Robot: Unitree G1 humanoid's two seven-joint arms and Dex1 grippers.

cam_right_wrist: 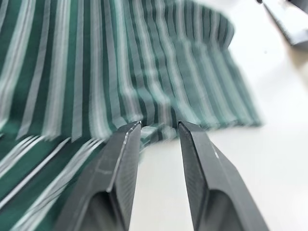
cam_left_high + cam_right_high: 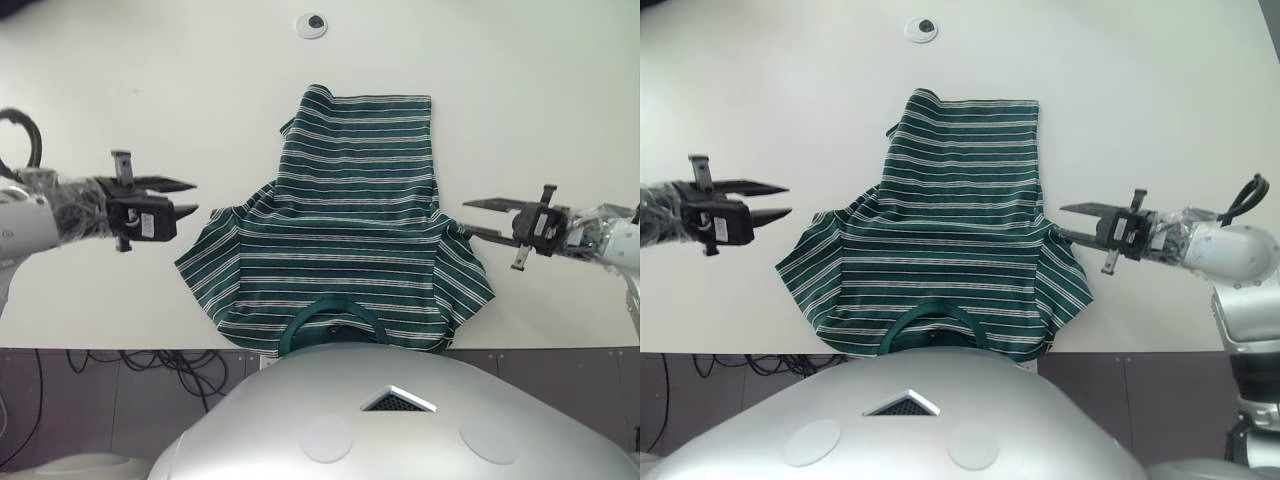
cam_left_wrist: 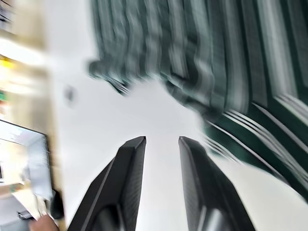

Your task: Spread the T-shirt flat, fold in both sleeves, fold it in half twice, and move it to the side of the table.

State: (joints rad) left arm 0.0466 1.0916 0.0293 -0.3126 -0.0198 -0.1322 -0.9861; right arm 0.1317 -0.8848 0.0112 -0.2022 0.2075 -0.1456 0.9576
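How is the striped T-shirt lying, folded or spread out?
Spread out: the T-shirt lies open on the table, both sleeves sticking out sideways, unfolded.

Left tool (image 2: 194, 196) and right tool (image 2: 468, 218), level, facing inward (each spread, seemingly empty)

I saw the left tool (image 2: 190, 197) and the right tool (image 2: 468, 217) each ending in two matte black, tapered fingers (image 3: 126, 178). Behind the left tool came a black block (image 2: 135, 218), dark wrapped wiring (image 2: 75, 212), a white forearm shell (image 2: 20, 232) and a looping black cable (image 2: 28, 130).
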